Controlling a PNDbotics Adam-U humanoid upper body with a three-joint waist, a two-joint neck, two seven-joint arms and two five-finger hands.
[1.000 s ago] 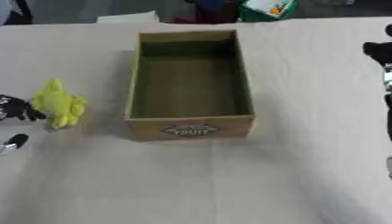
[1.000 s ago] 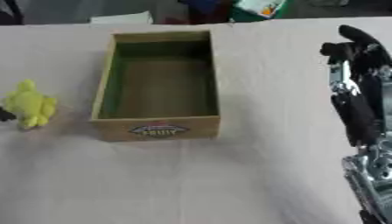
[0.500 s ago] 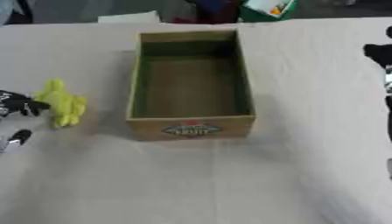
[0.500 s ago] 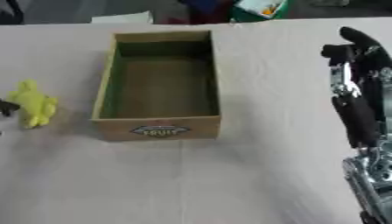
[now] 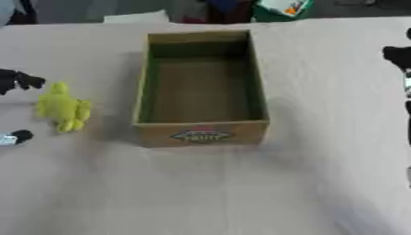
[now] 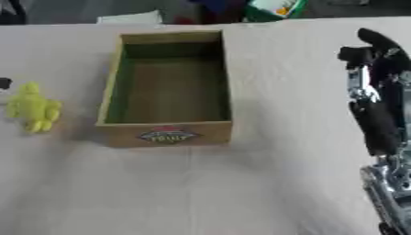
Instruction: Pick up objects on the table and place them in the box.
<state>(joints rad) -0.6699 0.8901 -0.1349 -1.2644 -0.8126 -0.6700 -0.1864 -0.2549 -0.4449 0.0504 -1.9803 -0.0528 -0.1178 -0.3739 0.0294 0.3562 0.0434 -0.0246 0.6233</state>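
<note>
A pale cloth-covered table (image 5: 241, 193) holds an open cardboard box (image 5: 201, 133) at centre, and a yellow toy (image 5: 63, 108) lies just left of it. The left hand (image 5: 16, 81) shows only dark fingertips beside the toy, its spread unclear; the right hand (image 6: 377, 110) rests at the right edge, fingers partly curled

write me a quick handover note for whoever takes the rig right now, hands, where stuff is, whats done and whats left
Left hand: only dark fingertips show at the left edge beside the yellow toy, not holding it; whether they are open or curled is unclear.
Right hand: idle at the right, fingers partly curled, holding nothing.
Yellow toy: on the table, left of the box, apart from it.
Box: open, nothing visible inside.
Done: nothing placed yet.
Left: grasp the toy, put it in the box.
</note>
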